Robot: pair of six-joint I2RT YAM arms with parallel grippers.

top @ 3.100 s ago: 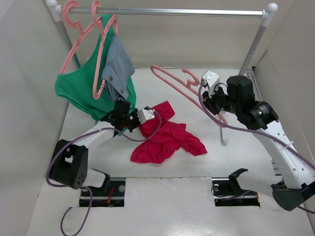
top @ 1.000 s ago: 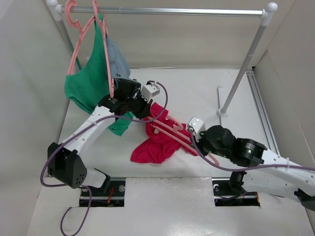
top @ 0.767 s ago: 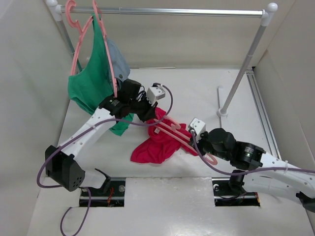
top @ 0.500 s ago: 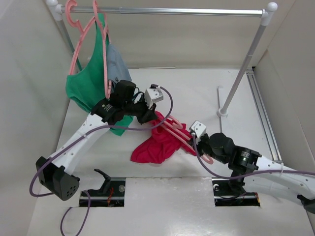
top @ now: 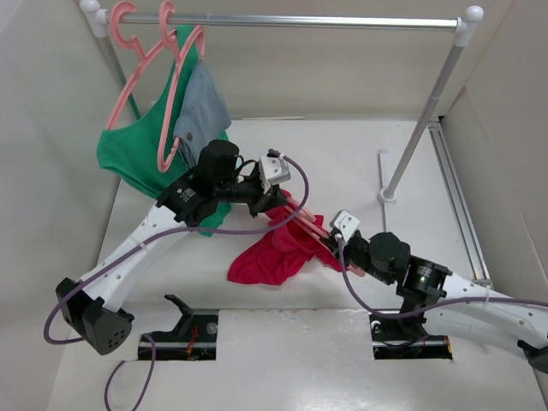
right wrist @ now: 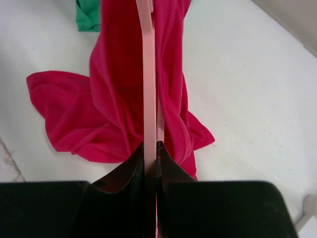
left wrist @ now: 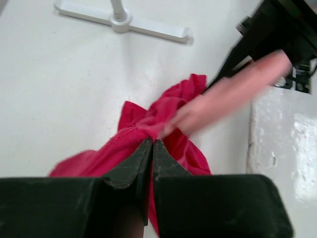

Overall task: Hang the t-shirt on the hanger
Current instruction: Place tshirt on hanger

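Top view: shows the t-shirt [top: 272, 255] heaped on the table [top: 360, 163], upper end drawn up to the left gripper [top: 276, 205]. Shows the hanger [top: 310, 229] as a slanted pink bar over the cloth, long axis from upper left down to lower right, lower end at the right gripper [top: 341, 250]. Cannot tell from here how either claw stands. Only here: the rail [top: 300, 19] carrying the green garment [top: 128, 158] and the grey-blue garment [top: 204, 107] on two pink hangers [top: 171, 86].

Left wrist view: reveals the left claw pinched tight on a fold of the red cloth, fingertips together with fabric between. Blurs the hanger into a pink streak slanting up to the right, from just beside the pinch toward the black right arm [left wrist: 277, 29]. Adds the rack foot [left wrist: 124, 22], well apart at the top.

Right wrist view: reveals the right claw clamped on the hanger's thin bar. Shows that bar running straight up the middle, away from the fingers, red cloth draped on both sides and spread on the table to the left. Hook not made out in any view.
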